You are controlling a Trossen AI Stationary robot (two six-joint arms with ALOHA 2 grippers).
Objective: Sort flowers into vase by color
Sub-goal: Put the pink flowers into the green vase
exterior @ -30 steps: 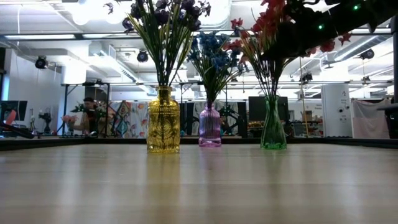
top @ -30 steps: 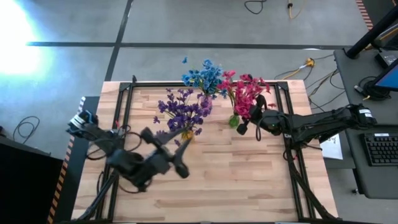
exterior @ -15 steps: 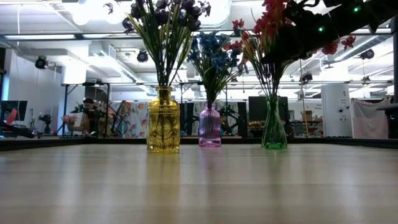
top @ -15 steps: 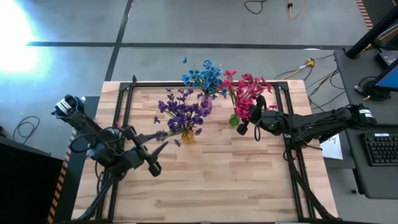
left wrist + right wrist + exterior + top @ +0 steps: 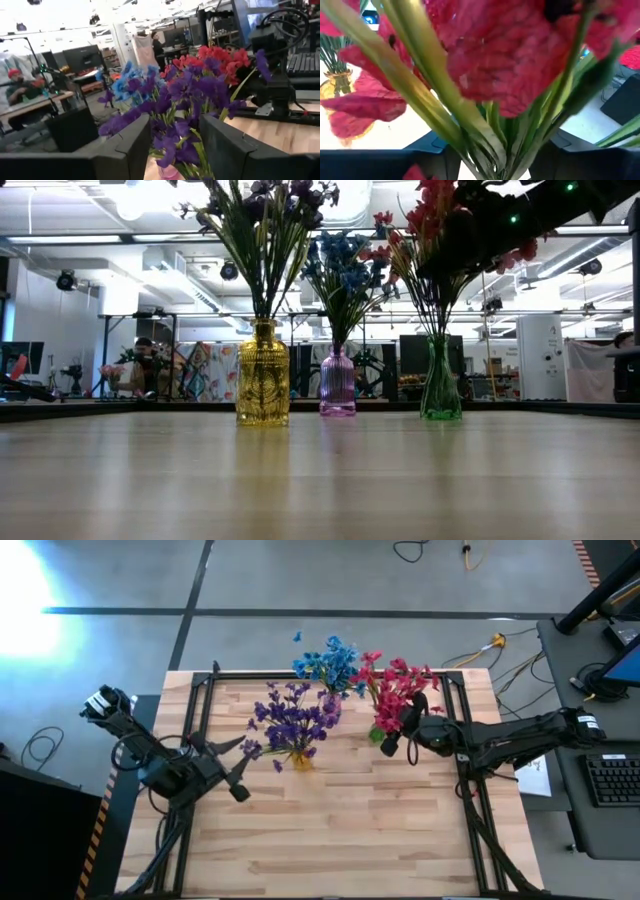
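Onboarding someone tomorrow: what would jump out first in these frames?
Three bouquets in a row at the table's far side: purple flowers in a yellow vase, blue flowers in a lilac vase, red-pink flowers in a green vase. The right gripper sits among the red-pink stems; the left gripper waits beside the purple bunch.

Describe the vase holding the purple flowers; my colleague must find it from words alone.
On the far half of the wooden table stand three small glass vases. The yellow ribbed glass vase is the leftmost in the low view and nearest the table's middle. Its neighbours are a lilac vase and a green vase.
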